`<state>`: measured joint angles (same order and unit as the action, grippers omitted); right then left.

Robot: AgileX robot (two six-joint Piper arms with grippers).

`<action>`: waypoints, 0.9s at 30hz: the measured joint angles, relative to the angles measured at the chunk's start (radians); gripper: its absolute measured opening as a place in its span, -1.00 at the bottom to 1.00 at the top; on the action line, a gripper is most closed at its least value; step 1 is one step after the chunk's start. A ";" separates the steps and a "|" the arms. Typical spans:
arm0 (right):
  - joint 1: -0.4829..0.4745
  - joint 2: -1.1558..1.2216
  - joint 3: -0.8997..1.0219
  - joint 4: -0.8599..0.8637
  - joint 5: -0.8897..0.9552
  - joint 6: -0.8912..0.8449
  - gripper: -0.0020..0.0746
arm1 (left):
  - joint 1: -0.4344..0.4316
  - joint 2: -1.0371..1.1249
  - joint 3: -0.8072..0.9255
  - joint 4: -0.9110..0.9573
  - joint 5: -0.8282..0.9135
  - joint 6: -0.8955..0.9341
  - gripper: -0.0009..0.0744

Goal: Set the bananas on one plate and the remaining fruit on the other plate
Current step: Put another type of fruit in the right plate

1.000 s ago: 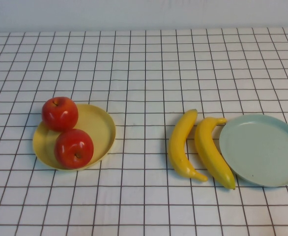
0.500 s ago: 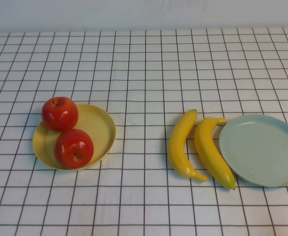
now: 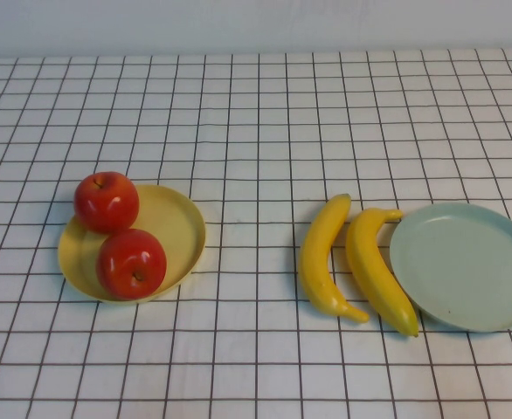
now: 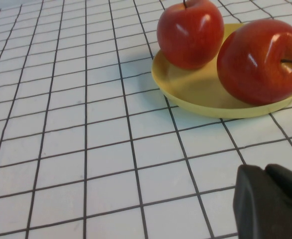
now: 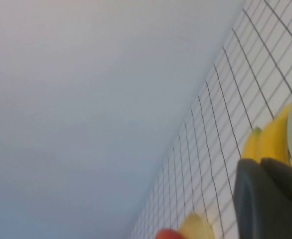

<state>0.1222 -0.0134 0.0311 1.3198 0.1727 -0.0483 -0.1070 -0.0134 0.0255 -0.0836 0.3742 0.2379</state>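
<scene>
Right now, gridded tabletop [image 3: 256, 113] | blue-green plate [image 3: 466, 266] bare, near right hand [image 5: 270, 199], bananas [image 3: 352, 262] just beside it | yellow plate [image 3: 164, 231] holds both apples [image 3: 121, 236], ahead of left hand [image 4: 270, 201] | grip of both hands: shut, empty.

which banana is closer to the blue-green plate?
The right-hand banana: it lies right beside the pale blue-green plate, its far tip at the rim. The other banana lies one further left, toward the yellow plate.
</scene>
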 joint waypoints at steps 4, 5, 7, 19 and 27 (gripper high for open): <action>0.000 0.000 0.000 0.066 -0.158 -0.150 -0.99 | 0.000 0.000 0.000 0.000 0.000 0.000 -0.99; 0.000 0.000 0.000 0.072 -0.194 -0.181 -0.99 | 0.000 0.000 0.000 0.000 0.000 0.000 -0.99; 0.000 0.000 0.000 0.082 -0.239 -0.211 -0.99 | 0.000 0.000 0.000 0.000 0.000 0.000 -0.99; 0.000 0.186 -0.235 0.007 -0.115 -0.619 -0.99 | 0.000 0.000 0.000 0.000 0.000 0.000 -0.99; 0.000 0.691 -0.618 -0.261 0.277 -0.837 -0.99 | 0.000 0.000 0.000 0.000 0.000 0.000 -0.99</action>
<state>0.1222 0.6780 -0.5871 1.0585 0.4501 -0.8854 -0.1070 -0.0134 0.0255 -0.0836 0.3742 0.2379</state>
